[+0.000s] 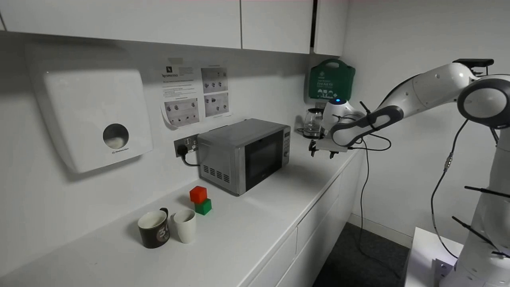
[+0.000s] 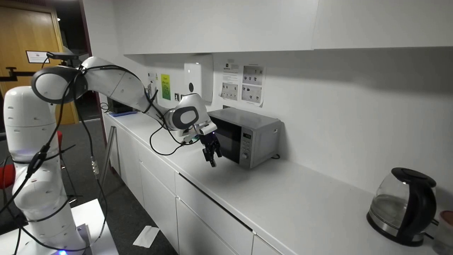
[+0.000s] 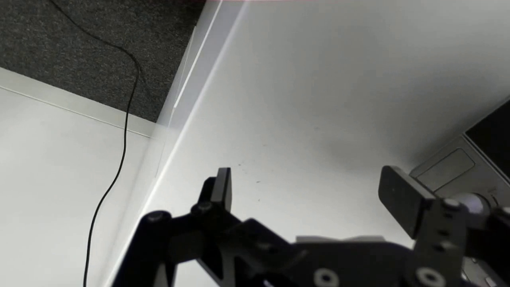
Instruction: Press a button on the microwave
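Observation:
The microwave is a grey boxy oven with a dark glass door, standing against the wall on the counter in both exterior views (image 1: 223, 139) (image 2: 267, 141). Its narrow control strip (image 2: 246, 147), with a display, buttons and a knob, faces the counter's front. In the wrist view the lower part of the control strip (image 3: 450, 167) shows at the right edge, partly hidden behind a finger. My gripper (image 1: 322, 154) is open and empty, pointing down above the counter in front of the microwave, apart from it. It also shows in an exterior view (image 2: 216, 161) and the wrist view (image 3: 306, 171).
A glass kettle (image 2: 393, 202) stands on the counter (image 2: 300, 198) beyond the control-strip end. A dark mug (image 1: 154, 231), a white cup (image 1: 185, 227) and red (image 1: 198, 194) and green (image 1: 203, 207) blocks stand at the other end. Wall cupboards (image 1: 159, 24) hang above.

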Action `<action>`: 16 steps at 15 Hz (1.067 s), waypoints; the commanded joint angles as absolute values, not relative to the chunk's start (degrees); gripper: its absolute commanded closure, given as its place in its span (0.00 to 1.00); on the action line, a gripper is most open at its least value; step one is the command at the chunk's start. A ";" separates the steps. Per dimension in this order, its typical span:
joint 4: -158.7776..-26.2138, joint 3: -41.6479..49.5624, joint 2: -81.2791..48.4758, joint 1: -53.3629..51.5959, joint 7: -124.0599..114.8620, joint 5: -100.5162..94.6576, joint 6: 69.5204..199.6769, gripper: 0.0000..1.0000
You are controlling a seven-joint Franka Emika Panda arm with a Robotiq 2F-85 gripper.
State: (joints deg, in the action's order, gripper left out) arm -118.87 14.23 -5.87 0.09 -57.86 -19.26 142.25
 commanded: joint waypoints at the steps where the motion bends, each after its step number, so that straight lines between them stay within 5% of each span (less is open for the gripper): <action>1: -128.11 12.28 3.51 3.39 -45.38 -17.77 143.53 0.00; 16: -144.06 11.52 28.22 6.42 -2.67 0.14 135.94 0.00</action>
